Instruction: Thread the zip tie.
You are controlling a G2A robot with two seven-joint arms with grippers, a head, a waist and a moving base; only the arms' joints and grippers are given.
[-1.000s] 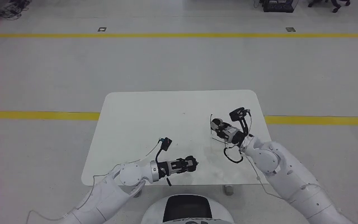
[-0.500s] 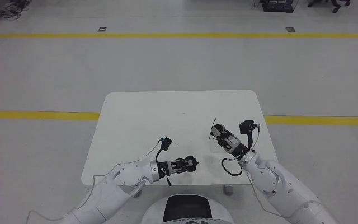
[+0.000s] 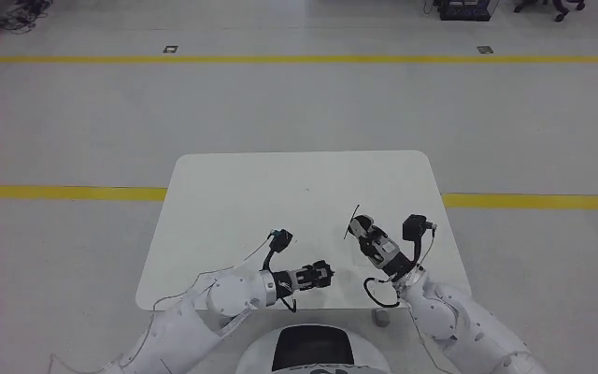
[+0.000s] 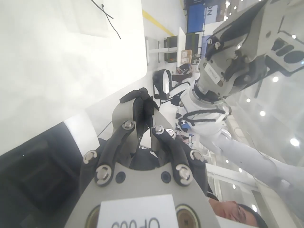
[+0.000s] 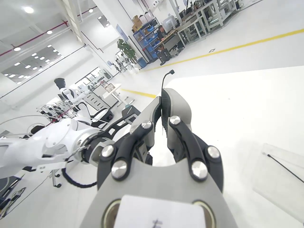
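My right gripper (image 3: 359, 225) hangs over the right half of the white table (image 3: 271, 196), shut on a black zip tie (image 3: 352, 217). In the right wrist view the zip tie (image 5: 164, 81) sticks out past the closed fingertips of the right gripper (image 5: 161, 96), its head at the free end. My left gripper (image 3: 327, 273) is near the table's front edge, a short way from the right one and apart from the tie. The left gripper (image 4: 142, 98) is shut in its own wrist view; I cannot tell whether anything is pinched between its black pads.
Two more black zip ties (image 4: 96, 4) lie crossed on a clear plastic sheet (image 4: 85, 22) on the table. One spare tie (image 5: 283, 166) on that sheet (image 5: 273, 174) lies beside my right gripper. The right arm (image 4: 225, 72) looms opposite the left gripper.
The right arm has drawn back toward the table's front edge and its wrist has turned, carrying the zip tie slightly nearer the left gripper. The left gripper has hardly moved.
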